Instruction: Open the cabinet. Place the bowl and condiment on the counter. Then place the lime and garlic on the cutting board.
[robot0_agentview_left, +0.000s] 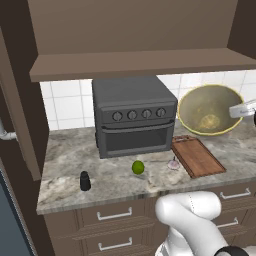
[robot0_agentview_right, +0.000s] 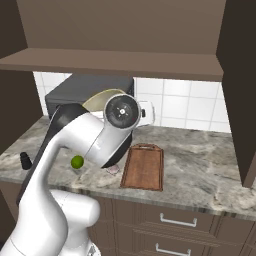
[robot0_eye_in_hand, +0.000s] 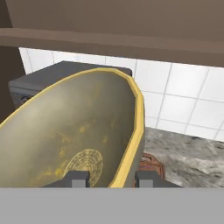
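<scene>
gripper (robot0_eye_in_hand: 111, 177) clamped on bowl (robot0_agentview_left: 210, 109) rim, tipped on edge | bare table (robot0_agentview_left: 70, 150) lies at 4 o'clock, right of the bowl

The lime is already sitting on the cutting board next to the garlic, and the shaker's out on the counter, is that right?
Not quite. The lime lies on the counter, left of the cutting board, as the left base view shows. The garlic is beside it, and the shaker is out on the counter.
</scene>
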